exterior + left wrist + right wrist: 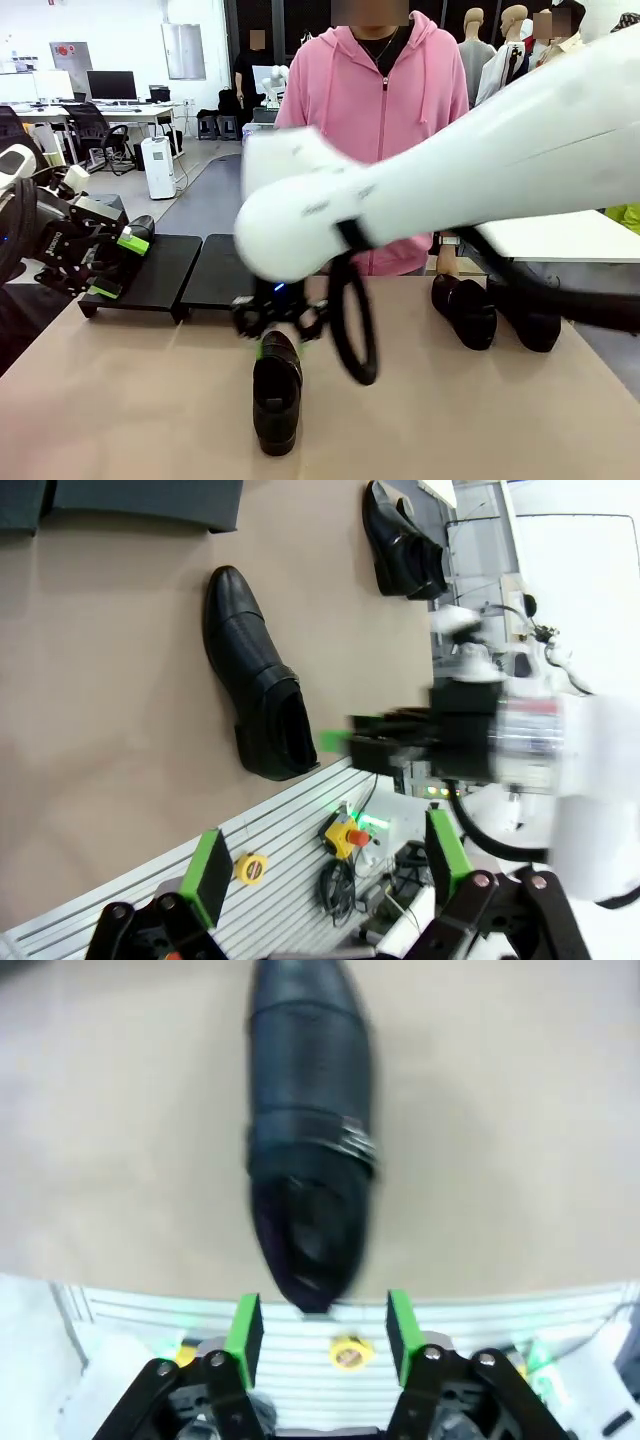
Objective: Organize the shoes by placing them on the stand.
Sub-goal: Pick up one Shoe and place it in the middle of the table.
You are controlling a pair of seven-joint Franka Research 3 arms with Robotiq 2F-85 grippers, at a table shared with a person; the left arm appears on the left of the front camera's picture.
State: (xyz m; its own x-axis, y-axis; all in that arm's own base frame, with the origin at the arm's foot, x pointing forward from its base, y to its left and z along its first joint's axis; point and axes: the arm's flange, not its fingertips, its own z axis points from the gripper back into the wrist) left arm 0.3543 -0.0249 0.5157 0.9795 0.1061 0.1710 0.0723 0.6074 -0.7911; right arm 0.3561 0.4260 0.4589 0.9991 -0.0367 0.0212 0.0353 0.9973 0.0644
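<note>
White and blurred, the right arm [420, 170] sweeps across the front view close to the lens. Under its wrist the right pincer [280, 315] hangs at the heel end of a black shoe [277, 390]. From there I cannot judge how far the fingers stand apart.

The right wrist view shows it. The right pincer [320, 1325] is spread, its green pads [246, 1325] apart with nothing between them. The shoe [310, 1150] lies flat on the table [520, 1110] just beyond the fingertips, heel nearest them and toe pointing away. A small metal trim crosses its instep, which no other view picks up.

The left wrist view shows the same shoe [255, 675] side-on. One green pad of the right pincer sits just beside the shoe's open heel; whether it touches I cannot tell.

The left pincer [118, 265] is at the table's left edge, spread wide and empty. Its own view shows that too, with the left pincer [325, 865] gaping over the ribbed table rail.

The stand [165, 270], with a black shoe on its left part, sits just behind the left pincer, and beyond and to the left of the right one. Two more shoes [465, 310] stand well off on the right pincer's other side, near a person in a pink hooded top [385, 90].
</note>
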